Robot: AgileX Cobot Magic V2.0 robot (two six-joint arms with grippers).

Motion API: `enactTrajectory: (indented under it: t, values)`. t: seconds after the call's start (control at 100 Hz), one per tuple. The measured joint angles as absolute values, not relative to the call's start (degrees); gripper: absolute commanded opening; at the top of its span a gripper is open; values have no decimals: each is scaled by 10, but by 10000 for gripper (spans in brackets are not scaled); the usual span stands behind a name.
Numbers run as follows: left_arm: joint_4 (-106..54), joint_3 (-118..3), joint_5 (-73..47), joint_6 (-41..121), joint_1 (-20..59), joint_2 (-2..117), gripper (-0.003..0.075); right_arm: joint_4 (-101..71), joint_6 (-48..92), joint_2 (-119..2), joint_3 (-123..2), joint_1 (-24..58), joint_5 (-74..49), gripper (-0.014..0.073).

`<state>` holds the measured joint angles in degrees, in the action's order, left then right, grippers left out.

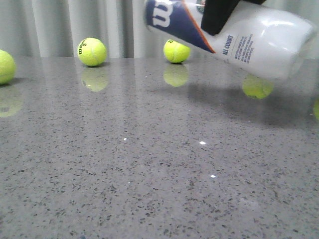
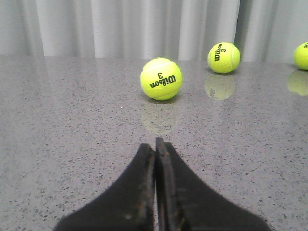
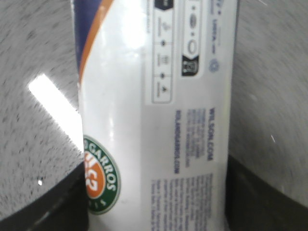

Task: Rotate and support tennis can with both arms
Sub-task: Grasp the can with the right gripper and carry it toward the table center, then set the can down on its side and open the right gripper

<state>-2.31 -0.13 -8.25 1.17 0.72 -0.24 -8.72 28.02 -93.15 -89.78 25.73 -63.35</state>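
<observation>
A grey speckled stone table (image 1: 124, 164) fills the scene, glossy enough to mirror what stands on it. Behind its far edge hangs a pale pleated curtain (image 1: 60, 25).

The tennis can (image 1: 259, 42) is held in the air above the far right of the table, lying nearly level and tilted, its navy-and-orange end higher and to the left, its white end lower and to the right. A dark shadow lies on the table beneath it. The right gripper (image 1: 219, 15) shows in the front view only as a black block crossing the can's upper side. In the right wrist view the can (image 3: 159, 120) runs between two dark fingers (image 3: 260, 197), one on each side of it, so the claw is clamped on the can.

The left gripper (image 2: 155, 144) sits low over the table, its two black fingers pressed together with nothing between them, well apart from the can.

Yellow-green tennis balls rest along the far side: one at the left edge (image 1: 5, 67), one left of centre (image 1: 92, 52), one in the middle (image 1: 176, 51), and one hidden behind the can (image 1: 257, 85), with only its reflection showing.
</observation>
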Motion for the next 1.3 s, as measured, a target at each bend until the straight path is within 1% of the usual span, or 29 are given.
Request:
enactTrajectory:
  t: [0.15, 0.32, 1.04, 1.09, 1.1, 1.11, 1.16, 1.21, 1.26, 1.28, 1.3]
  values:
    - [-23, -1, -83, 12, 7, -2, -21, -87, 434, -952, -902, 306, -673, 313]
    - [-23, -1, -83, 12, 7, -2, -21, -87, 533, -965, -902, 342, -702, 313]
    - [-23, -1, -83, 12, 7, -2, -21, -82, 554, -1027, -902, 350, -691, 317]
    - [-23, -1, -83, 12, 7, -2, -21, -82, 554, -1029, -902, 350, -691, 345]
    - [-23, -1, -83, 12, 7, -2, -21, -82, 554, -1029, -902, 350, -691, 370]
    - [-23, -1, -83, 12, 7, -2, -21, -82, 554, -1029, -902, 350, -690, 370]
    - [-23, -1, -83, 12, 7, -2, -21, -82, 554, -1029, -903, 350, -690, 448]
    - [-23, -1, -83, 12, 7, -2, -21, -82, 554, -1029, -903, 350, -690, 554]
    - [-23, -1, -83, 12, 7, -2, -21, -82, 554, -1029, -903, 350, -689, 640]
    - [-23, -1, -83, 12, 7, -2, -21, -82, 554, -1029, -903, 350, -688, 670]
    - [-23, -1, -83, 12, 7, -2, -21, -82, 554, -1029, -903, 350, -687, 668]
